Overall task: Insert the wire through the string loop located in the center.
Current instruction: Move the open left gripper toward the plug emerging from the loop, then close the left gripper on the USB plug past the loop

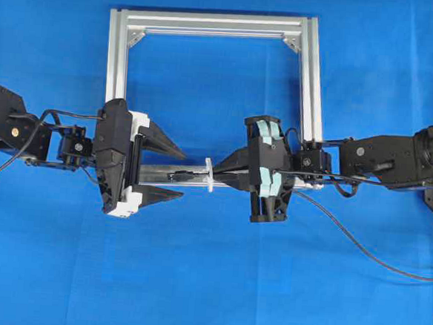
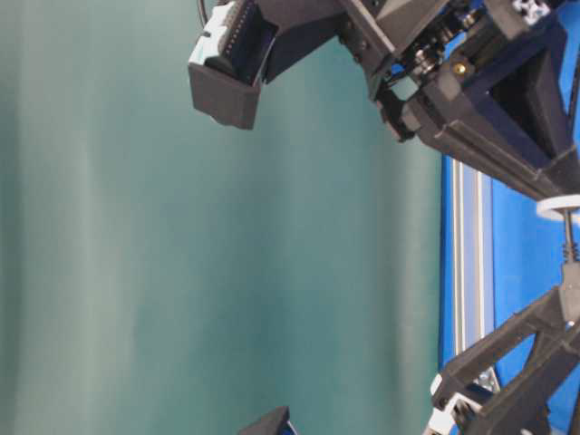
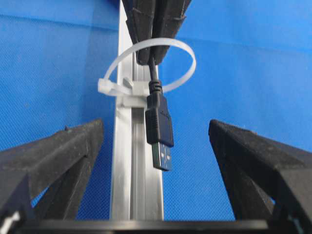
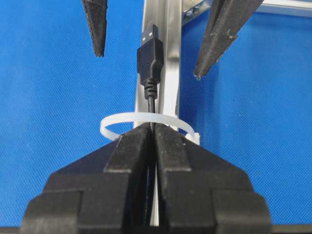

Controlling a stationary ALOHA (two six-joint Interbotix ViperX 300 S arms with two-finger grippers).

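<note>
You've got the blue counter point(image 1: 208, 281) spread under everything, and on it the silver aluminium frame point(image 1: 215, 22), an open square of bars with corner brackets at the far side. Its near bar point(image 3: 130, 185) runs straight between your two arms.

Your left arm reaches in from the left of the overhead view, and your left gripper point(image 1: 177, 175) is spread wide, its two black fingers point(image 3: 63, 156) standing well apart on either side of the bar, with nothing between them but the bar and the plug. Your right arm comes in from the right, and your right gripper point(image 4: 152, 134) is pressed together, pinching the wire point(image 4: 152, 105) just behind the plug's strain relief.

Now the wire itself: from your right gripper, the thin black cable trails away across the counter to the right edge of the overhead view. At the front, the wire's end passes through the string loop point(image 3: 161, 63), and the dark rectangular plug point(image 3: 159, 131) with its metallic tip sits on the left-gripper side of the loop, above the bar and between your left gripper's open fingers, touching neither.

The string loop is a thin white tie standing upright on the near bar, at about the middle of it, ringing the wire right in front of your right gripper's fingertips.
</note>
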